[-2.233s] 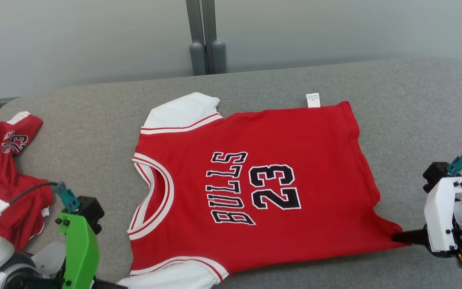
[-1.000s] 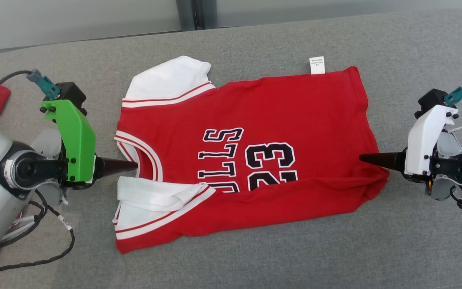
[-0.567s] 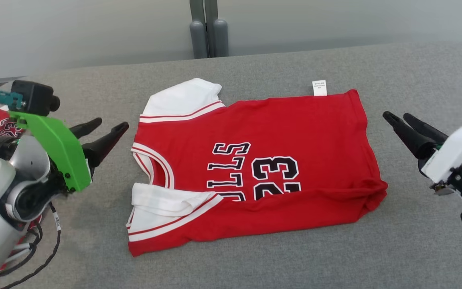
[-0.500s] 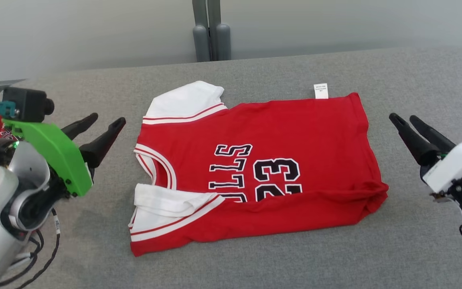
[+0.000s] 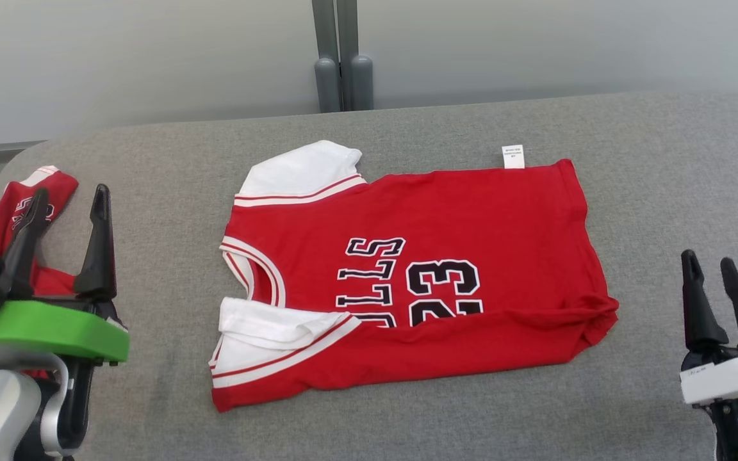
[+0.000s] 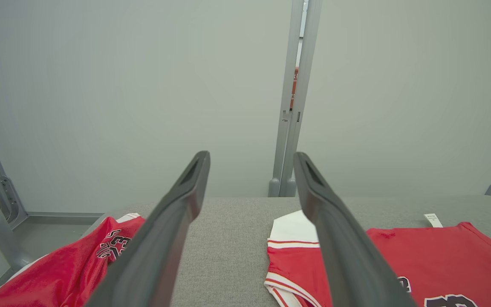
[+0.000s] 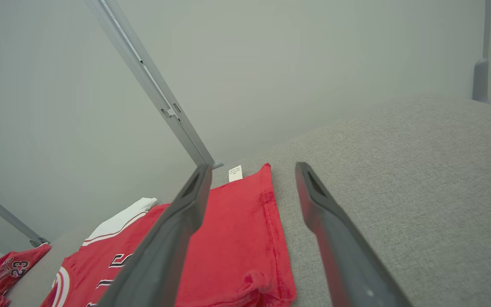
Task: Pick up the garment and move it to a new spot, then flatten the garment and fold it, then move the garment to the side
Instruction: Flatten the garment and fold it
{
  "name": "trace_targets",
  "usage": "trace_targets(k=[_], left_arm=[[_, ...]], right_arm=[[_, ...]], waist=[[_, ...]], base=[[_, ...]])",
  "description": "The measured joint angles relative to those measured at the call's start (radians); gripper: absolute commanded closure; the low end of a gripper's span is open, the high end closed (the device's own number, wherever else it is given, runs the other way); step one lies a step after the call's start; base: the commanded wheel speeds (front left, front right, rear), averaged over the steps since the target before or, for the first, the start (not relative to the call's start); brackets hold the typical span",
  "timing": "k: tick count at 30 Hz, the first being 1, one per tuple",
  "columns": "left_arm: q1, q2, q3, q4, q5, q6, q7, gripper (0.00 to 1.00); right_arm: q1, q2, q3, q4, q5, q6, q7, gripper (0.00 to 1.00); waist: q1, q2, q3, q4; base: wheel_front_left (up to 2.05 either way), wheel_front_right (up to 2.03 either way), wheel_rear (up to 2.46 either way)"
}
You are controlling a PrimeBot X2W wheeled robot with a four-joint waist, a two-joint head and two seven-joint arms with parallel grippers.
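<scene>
The garment (image 5: 433, 230) is a red jersey with white sleeves and black lettering, lying on the grey padded table (image 5: 664, 160) with its near edge folded up over the lettering. It also appears in the left wrist view as the garment (image 6: 441, 256) and in the right wrist view as the garment (image 7: 237, 238). My left gripper (image 5: 69, 200) stands open at the lower left, well clear of the jersey's collar side, its fingers (image 6: 177, 213) holding nothing. My right gripper (image 5: 707, 262) is open at the lower right, apart from the hem, with bare fingers (image 7: 313, 204).
A second red jersey (image 5: 4, 237) lies crumpled at the table's left edge, behind my left gripper, and shows as a red jersey (image 6: 79, 264) in the left wrist view. A grey wall with a vertical post (image 5: 337, 57) runs behind the table.
Both grippers have drawn back from the jersey toward the near corners and now point away from me. The near edge of the jersey stays folded over. The camera has shifted.
</scene>
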Motion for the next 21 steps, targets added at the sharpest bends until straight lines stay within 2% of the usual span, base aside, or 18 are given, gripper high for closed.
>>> trace_targets(k=[4,7,12,17,21], left_arm=[[0.153,-0.099,0.131,-0.054,0.174,0.019,-0.001,0.0],[0.251,-0.199,0.204,-0.07,0.262,-0.001,-0.001,0.0],[0.336,-0.335,0.26,-0.02,0.36,-0.097,-0.001,0.0],[0.335,-0.402,0.309,0.026,0.421,-0.177,-0.002,0.0],[0.332,-0.435,0.325,0.075,0.441,-0.223,-0.002,0.0]], right_arm=[[0.037,0.027,0.018,0.044,-0.046,0.0,-0.024,0.0],[0.048,0.038,0.041,0.107,-0.072,0.0,-0.035,0.0],[0.035,0.035,0.084,0.191,-0.117,0.0,-0.044,0.0],[-0.008,-0.008,0.125,0.246,-0.175,0.0,-0.044,0.0],[-0.04,-0.035,0.185,0.316,-0.2,0.0,0.022,0.0]], waist=[[0.0,0.0,0.009,-0.006],[0.0,0.0,0.013,-0.014],[0.0,0.0,0.023,-0.013],[0.0,0.0,0.026,-0.002],[0.0,0.0,0.031,0.002]], base=[[0.0,0.0,0.0],[0.0,0.0,0.0],[0.0,0.0,0.0],[0.0,0.0,0.0],[0.0,0.0,0.0]])
